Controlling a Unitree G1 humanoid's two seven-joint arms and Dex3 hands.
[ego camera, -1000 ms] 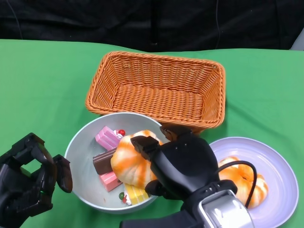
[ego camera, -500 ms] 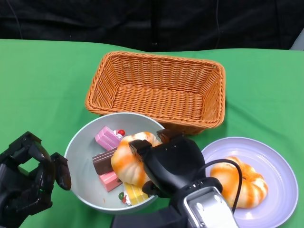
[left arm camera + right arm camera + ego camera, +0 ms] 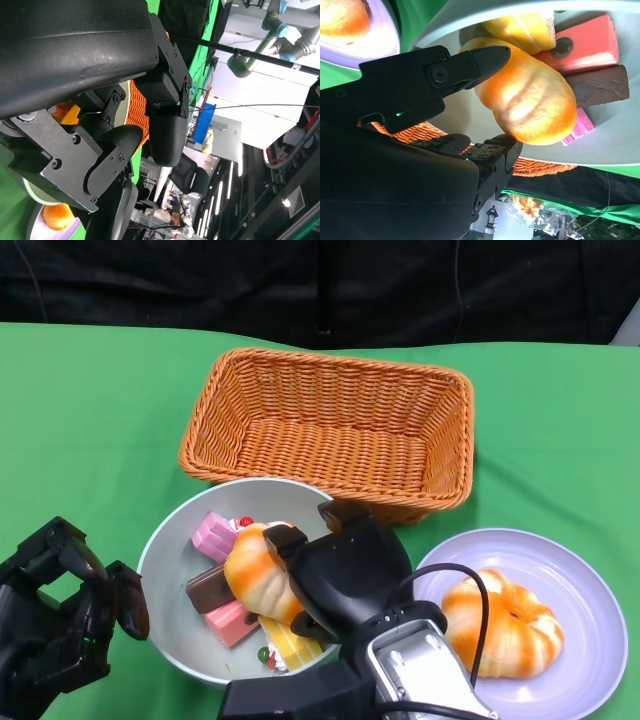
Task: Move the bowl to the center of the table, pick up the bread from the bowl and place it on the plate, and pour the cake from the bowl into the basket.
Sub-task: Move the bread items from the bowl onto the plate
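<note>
— Orange-glazed and ridged, the bread roll (image 3: 258, 575) is sitting in the grey bowl (image 3: 160, 565), on top of the cake slices (image 3: 222, 585). Is the right hand (image 3: 345, 575) gripping it?

— The right wrist view is showing black fingers (image 3: 487, 57) beside the roll (image 3: 532, 107), still spread wide, so I am reading it as not yet gripped. The roll is still resting on the cakes.

— How is it likely handling?

— Judging by its sheen, it is looking like a light, smooth toy; slipping is the risk. Taking it across the middle, where it is widest, seems safest.

— And the left hand (image 3: 60, 625)?

— It is waiting just beside the bowl's rim, fingers closed, holding nothing.

— Where is the roll going?

— To the lavender plate (image 3: 590, 600) on the green surface (image 3: 90, 410), near the bowl, where another roll (image 3: 505, 625) is already lying. There is bare plate left, but a glossy roll may be rolling against its neighbour.

— The wicker basket (image 3: 330, 425)?

— Standing just behind the bowl, awaiting the cakes.
</note>
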